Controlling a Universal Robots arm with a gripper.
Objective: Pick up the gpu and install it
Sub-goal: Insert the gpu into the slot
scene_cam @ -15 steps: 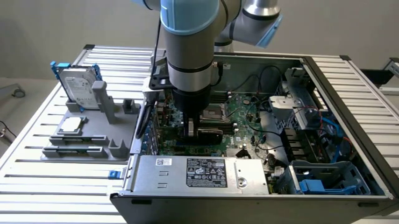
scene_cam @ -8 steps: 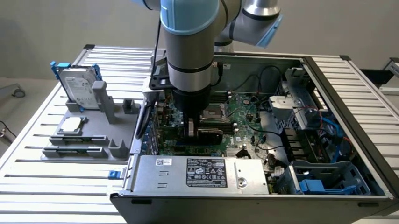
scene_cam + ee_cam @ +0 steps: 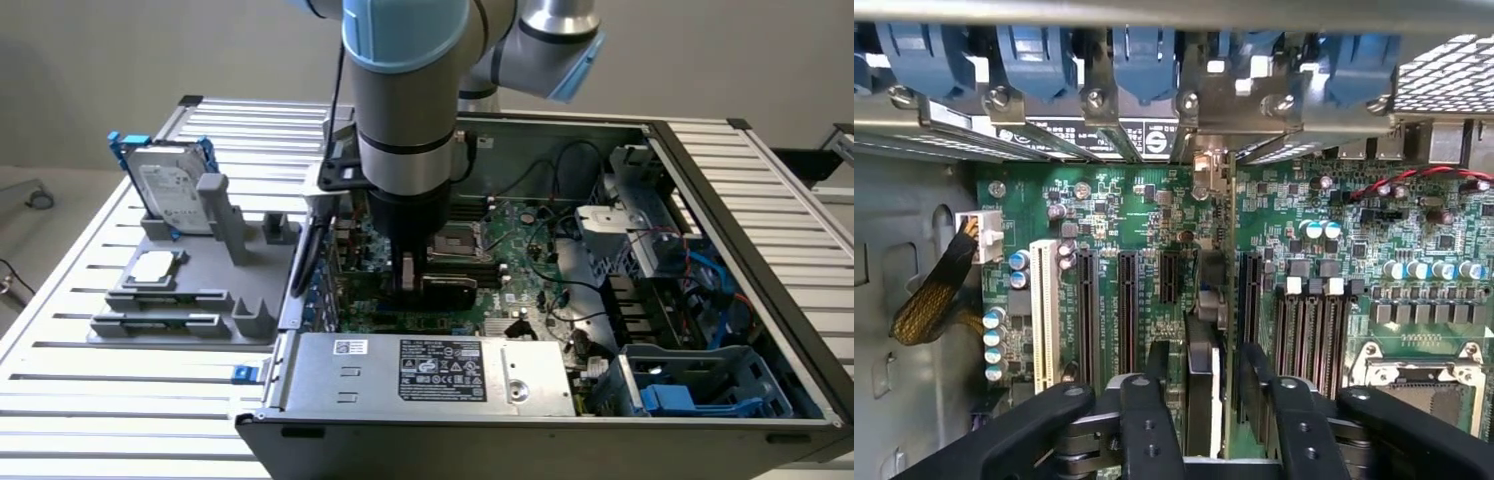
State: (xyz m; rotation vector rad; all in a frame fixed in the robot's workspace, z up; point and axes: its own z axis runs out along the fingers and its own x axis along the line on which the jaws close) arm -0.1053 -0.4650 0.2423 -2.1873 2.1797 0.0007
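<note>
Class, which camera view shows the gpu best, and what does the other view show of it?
The wrist view: the gpu stands edge-on in the motherboard, between the open end effector fingers. In the exterior view the arm hides most of the gpu.

My own arm (image 3: 407,150) is hiding most of the gpu (image 3: 447,283) under my gripper (image 3: 414,285). Between my fingers (image 3: 1150,440), the card's near end is running off the frame, and its seating is staying unclear.

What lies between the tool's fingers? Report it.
The gpu, standing edge-on on the motherboard, lies between the tool's fingers, seen in the wrist view.
</note>
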